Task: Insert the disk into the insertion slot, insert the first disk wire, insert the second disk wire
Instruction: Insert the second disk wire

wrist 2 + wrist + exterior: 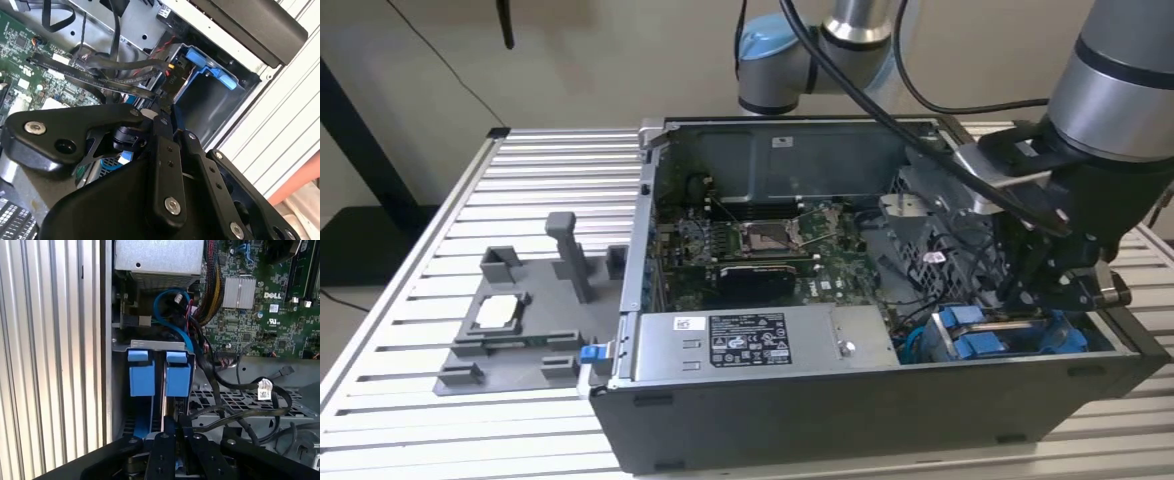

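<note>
Hand (pixel 172 429) at disk (pixel 160 377) in insertion slot (pixel 155 344); grip state unclear. Black cables (pixel 225 410) crowd beside; power-supply box (pixel 747 340) adjacent.

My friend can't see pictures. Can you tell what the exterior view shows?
A robot's gripper hangs inside an open computer case, just above the blue-framed disk at the exterior view's right. A grey tray stands beside the case on a slatted metal table.

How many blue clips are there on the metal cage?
2 clips, side by side at the cage's mouth: one by the case wall, one by the black cables. Others may be hidden.
</note>
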Motion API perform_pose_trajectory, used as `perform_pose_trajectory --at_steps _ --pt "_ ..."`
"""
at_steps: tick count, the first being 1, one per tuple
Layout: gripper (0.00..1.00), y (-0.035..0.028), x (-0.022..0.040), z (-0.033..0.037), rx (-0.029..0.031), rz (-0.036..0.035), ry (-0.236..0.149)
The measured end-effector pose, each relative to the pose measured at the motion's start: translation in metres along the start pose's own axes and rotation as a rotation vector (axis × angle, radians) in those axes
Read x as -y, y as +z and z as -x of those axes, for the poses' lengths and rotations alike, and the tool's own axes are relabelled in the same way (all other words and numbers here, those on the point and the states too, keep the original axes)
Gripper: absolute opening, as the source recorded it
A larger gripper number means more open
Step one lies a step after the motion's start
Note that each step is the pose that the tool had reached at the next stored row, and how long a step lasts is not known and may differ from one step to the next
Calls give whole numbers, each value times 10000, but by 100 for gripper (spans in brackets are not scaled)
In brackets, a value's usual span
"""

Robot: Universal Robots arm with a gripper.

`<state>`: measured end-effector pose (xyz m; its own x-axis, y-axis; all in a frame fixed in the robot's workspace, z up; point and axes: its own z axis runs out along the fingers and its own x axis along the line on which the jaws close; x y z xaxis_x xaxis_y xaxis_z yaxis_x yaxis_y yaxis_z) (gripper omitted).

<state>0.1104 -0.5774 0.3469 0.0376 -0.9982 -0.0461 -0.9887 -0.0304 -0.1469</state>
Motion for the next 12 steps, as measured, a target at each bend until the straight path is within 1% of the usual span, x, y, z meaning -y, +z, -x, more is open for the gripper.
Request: perform_pose_trajectory --at_steps 2,5,6,12 --pt "16 4 1 14 -3 2 20" --pt "16 21 2 79 -6 2 50" --pt "16 25 1 90 -9 1 62" --pt "16 47 -3 83 -20 -1 110"
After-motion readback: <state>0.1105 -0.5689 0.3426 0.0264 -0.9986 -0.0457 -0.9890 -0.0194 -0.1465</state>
